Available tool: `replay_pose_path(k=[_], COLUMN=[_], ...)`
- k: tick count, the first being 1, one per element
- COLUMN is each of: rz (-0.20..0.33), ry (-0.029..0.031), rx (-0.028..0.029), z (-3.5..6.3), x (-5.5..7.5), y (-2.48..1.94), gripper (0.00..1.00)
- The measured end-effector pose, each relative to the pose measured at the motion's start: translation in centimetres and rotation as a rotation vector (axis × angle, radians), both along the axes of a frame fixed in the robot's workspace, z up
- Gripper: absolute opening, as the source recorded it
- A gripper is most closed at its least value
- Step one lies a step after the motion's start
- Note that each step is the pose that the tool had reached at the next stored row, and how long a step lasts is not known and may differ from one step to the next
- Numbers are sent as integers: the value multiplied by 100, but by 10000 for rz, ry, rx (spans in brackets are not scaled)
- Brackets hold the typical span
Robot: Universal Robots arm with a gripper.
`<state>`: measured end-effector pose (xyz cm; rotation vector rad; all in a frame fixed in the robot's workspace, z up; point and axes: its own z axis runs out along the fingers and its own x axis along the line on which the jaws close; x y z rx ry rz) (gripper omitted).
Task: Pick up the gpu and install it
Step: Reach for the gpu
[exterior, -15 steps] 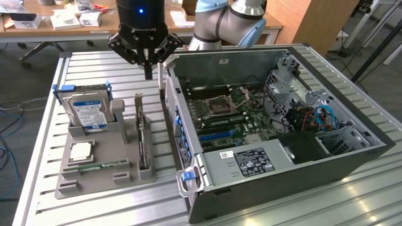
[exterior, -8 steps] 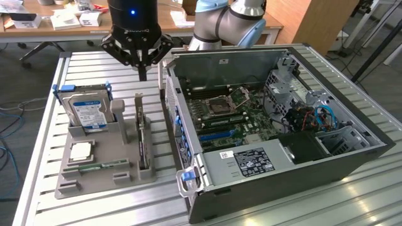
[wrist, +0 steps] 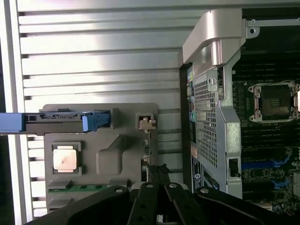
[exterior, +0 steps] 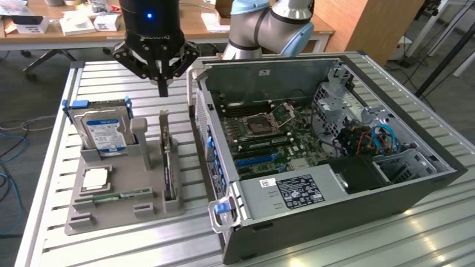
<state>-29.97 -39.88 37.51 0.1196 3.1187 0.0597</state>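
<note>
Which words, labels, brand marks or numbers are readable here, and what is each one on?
"ROBOTIQ": upside down on the body of the hand, faint, so a likely reading only.
Blue label on the hard drive: print too small to read.
Black label on the power supply: too small to read.
White sticker beside it: blurred, unreadable.

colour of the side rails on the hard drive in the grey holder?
Blue. The side rails on the hard drive show best in the exterior view.
</note>
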Motion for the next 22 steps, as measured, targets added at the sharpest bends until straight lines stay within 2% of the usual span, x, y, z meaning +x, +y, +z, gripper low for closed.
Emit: replay_pose_path(k=[2, 5, 14, 22], rz=[1, -1, 0, -1], ry=[2, 1, 1, 1], rx=[-1, 0, 0, -1], z=[1, 1, 0, 0], x=[-1, -3, -26, -46], y=[-10, -59, -279, -451], gripper=[10, 10, 10, 10])
